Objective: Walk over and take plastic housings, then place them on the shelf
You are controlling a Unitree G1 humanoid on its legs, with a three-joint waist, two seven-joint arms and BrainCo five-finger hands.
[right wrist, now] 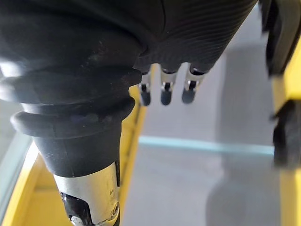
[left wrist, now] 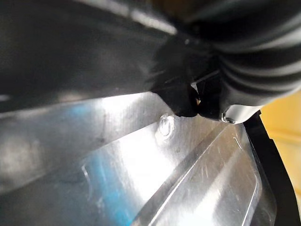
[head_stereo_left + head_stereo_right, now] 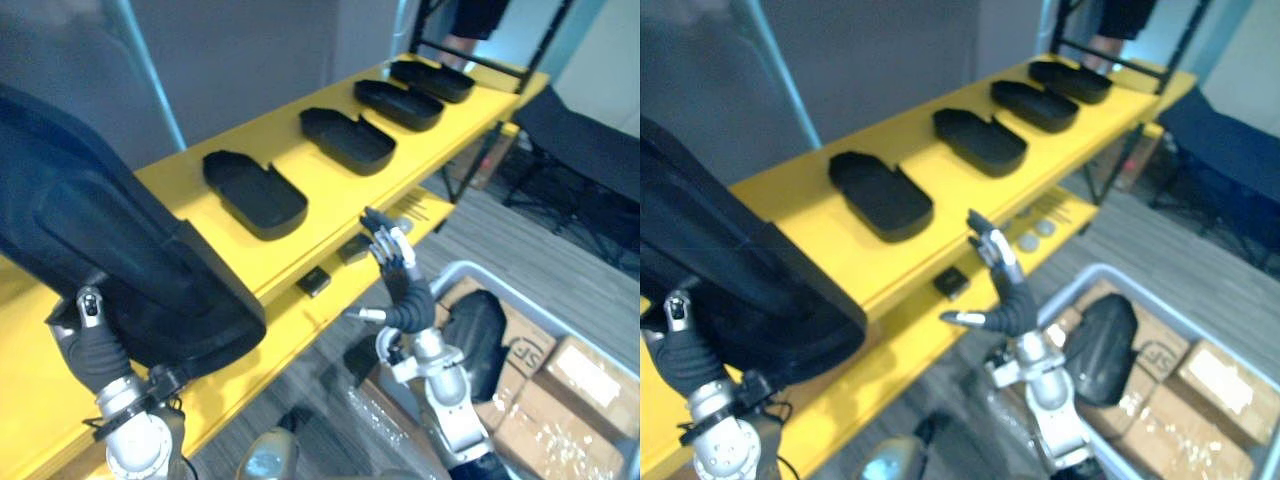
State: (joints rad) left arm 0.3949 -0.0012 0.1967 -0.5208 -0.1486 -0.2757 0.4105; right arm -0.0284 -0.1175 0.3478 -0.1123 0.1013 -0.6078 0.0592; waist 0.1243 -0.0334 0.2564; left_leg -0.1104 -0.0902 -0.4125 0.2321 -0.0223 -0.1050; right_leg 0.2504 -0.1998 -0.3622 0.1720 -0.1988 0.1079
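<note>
Four black plastic housings (image 3: pixel 255 193) line a bright yellow shelf (image 3: pixel 320 205) above a grey floor (image 3: pixel 540 250) striped like planks; brown cardboard boxes (image 3: pixel 585 375) sit in a pale grey bin (image 3: pixel 470 268).

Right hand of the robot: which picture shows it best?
The left eye view. There the whole right hand shows, fingers straight, thumb out, empty, raised beside the yellow shelf. The right eye view shows nearly the same. The right wrist view gives its ribbed cover and some fingertips.
</note>
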